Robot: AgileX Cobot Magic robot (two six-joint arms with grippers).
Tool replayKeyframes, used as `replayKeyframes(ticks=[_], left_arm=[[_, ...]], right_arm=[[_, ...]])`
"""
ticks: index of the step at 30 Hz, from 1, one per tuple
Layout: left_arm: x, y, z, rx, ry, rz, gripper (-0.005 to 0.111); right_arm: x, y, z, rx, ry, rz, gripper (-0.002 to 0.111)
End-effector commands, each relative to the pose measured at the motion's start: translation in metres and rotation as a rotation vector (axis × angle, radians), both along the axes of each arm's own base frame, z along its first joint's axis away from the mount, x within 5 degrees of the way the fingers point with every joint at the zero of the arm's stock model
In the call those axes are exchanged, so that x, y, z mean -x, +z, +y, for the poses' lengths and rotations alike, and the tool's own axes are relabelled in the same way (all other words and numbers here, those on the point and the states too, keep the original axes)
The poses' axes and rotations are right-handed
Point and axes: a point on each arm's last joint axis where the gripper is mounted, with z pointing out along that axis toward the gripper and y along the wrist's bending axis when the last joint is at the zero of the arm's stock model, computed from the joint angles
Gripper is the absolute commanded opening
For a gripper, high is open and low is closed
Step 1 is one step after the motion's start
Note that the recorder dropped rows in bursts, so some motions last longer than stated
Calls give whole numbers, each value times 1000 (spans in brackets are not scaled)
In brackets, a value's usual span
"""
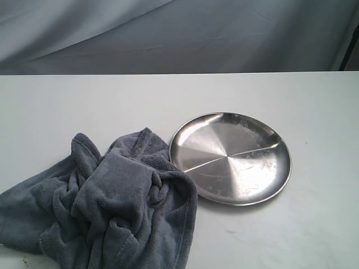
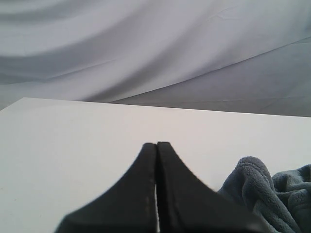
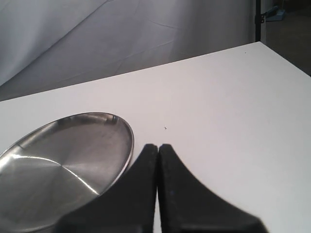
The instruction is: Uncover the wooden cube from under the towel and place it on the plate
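A crumpled blue-grey towel [image 1: 106, 204] lies bunched at the front left of the white table, and a fold of the towel [image 2: 272, 194] shows beside my left gripper. The wooden cube is hidden; no part of it shows. To the towel's right, almost touching it, rests the empty steel plate [image 1: 230, 157], and the plate [image 3: 58, 165] lies just beside my right gripper. My left gripper [image 2: 156, 144] is shut with nothing in it. My right gripper [image 3: 158, 145] is shut and empty too. Neither gripper appears in the exterior view.
The white table [image 1: 179, 95] stretches bare behind the towel and plate to a grey cloth backdrop [image 1: 168, 33]. The table's right edge and a dark stand [image 3: 257, 22] show in the right wrist view.
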Motion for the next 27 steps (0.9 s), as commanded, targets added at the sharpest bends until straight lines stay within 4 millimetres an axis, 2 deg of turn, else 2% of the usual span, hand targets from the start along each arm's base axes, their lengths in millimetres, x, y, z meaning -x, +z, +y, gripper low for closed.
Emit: replayKeyframes(ticks=[1, 12, 14, 15, 18, 22, 27], left_arm=[[0, -1, 0, 2, 0, -2, 0], [0, -1, 0, 2, 0, -2, 0], [0, -1, 0, 2, 0, -2, 0], [0, -1, 0, 2, 0, -2, 0], [0, -1, 0, 2, 0, -2, 0], [0, -1, 0, 2, 0, -2, 0], [0, -1, 0, 2, 0, -2, 0]], right_arm=[[0, -2, 0, 13, 3, 14, 0], [-1, 2, 0, 12, -1, -27, 0], [-2, 13, -2, 20, -13, -148, 0], [-3, 23, -3, 8, -27, -263, 0], [-1, 37, -4, -8, -42, -422, 0], [-1, 32, -3, -27, -32, -310, 0], [4, 58, -2, -94, -29, -381, 0]])
